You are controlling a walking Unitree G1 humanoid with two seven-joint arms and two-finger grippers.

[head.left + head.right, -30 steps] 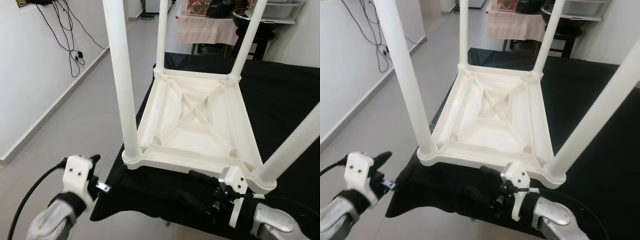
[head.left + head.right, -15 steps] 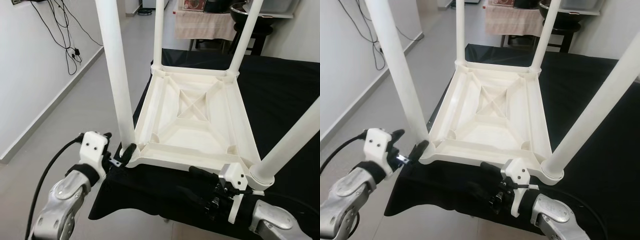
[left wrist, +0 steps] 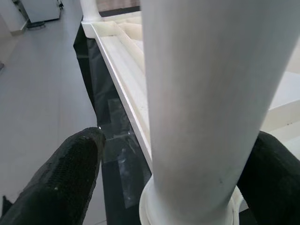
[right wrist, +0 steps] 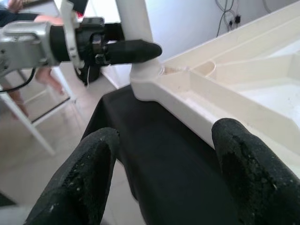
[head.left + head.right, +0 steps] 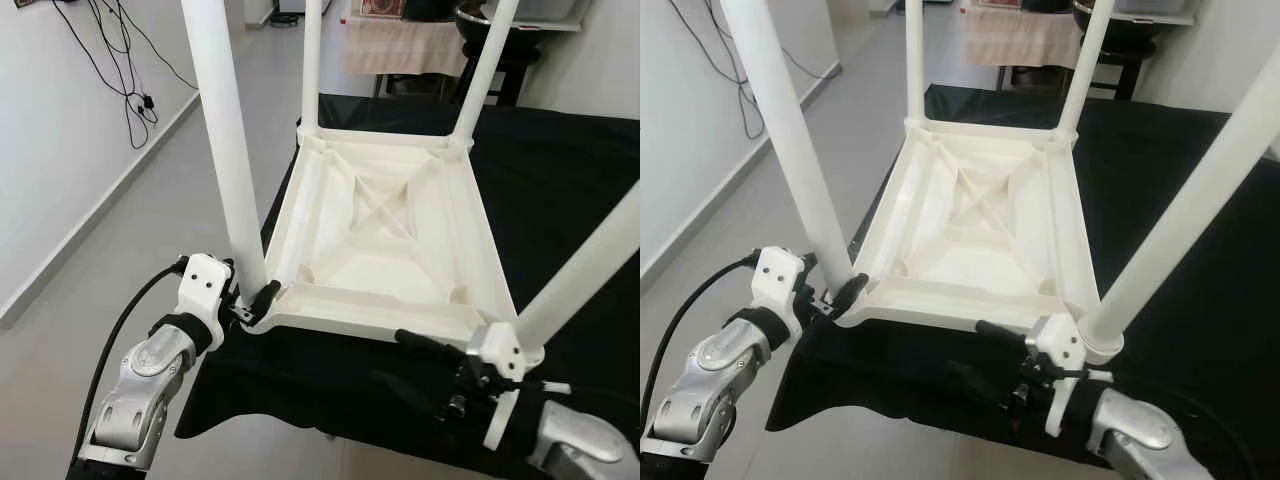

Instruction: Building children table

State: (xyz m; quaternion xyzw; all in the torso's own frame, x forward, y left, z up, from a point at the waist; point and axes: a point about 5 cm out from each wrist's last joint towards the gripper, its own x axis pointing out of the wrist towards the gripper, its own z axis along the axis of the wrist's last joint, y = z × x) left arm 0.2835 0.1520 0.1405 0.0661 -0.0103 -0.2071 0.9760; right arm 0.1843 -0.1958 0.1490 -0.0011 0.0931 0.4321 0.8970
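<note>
Table (image 5: 385, 240) inverted, 4 legs upward.

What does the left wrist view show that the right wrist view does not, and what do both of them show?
Left wrist view alone: the near-left table leg very close, between the left pincer's black fingers, and the grey floor.

Right wrist view alone: the left pincer seen from outside at that leg's base, the right pincer's own open fingers, and a person's legs.

Both: the upturned white table on the black cloth.
</note>
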